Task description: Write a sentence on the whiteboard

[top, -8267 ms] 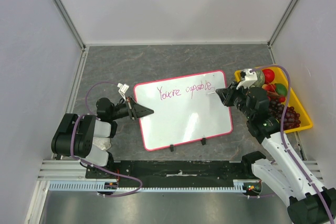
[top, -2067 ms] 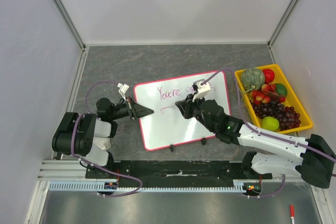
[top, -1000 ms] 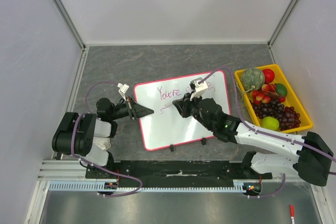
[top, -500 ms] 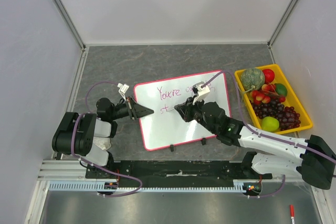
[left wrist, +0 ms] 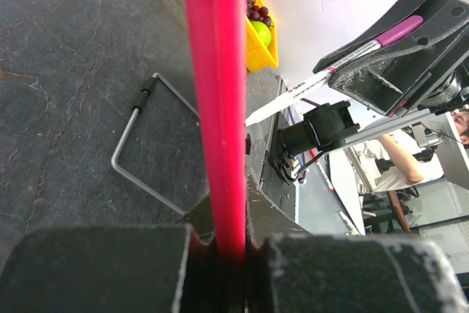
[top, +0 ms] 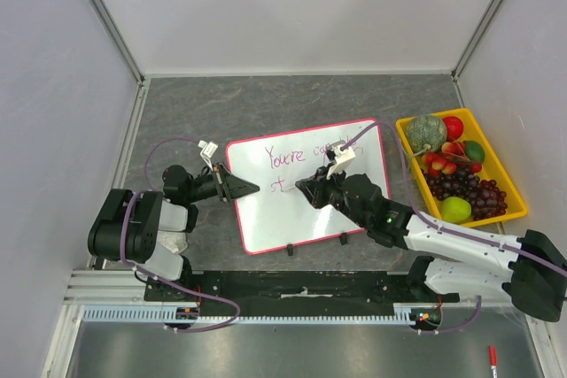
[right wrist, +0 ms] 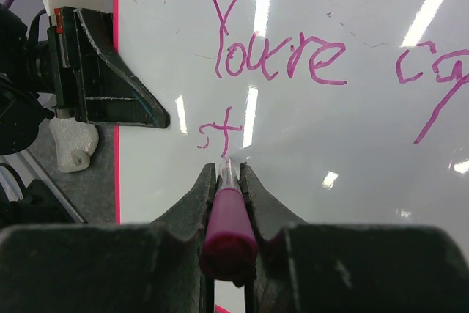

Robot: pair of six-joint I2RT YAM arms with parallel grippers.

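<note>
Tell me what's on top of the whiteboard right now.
On the pink-rimmed white whiteboard: a purple handwritten sentence, "You're" with "st" below it. The right fingers hold a purple marker, tip at the "st". The right arm covers most of the second word.

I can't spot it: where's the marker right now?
Right wrist view: the purple marker is clamped in the right gripper, tip on the whiteboard just under the "st".

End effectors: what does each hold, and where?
Right end effector grips the marker by its purple end; left end effector clamps the whiteboard by its rim.
</note>
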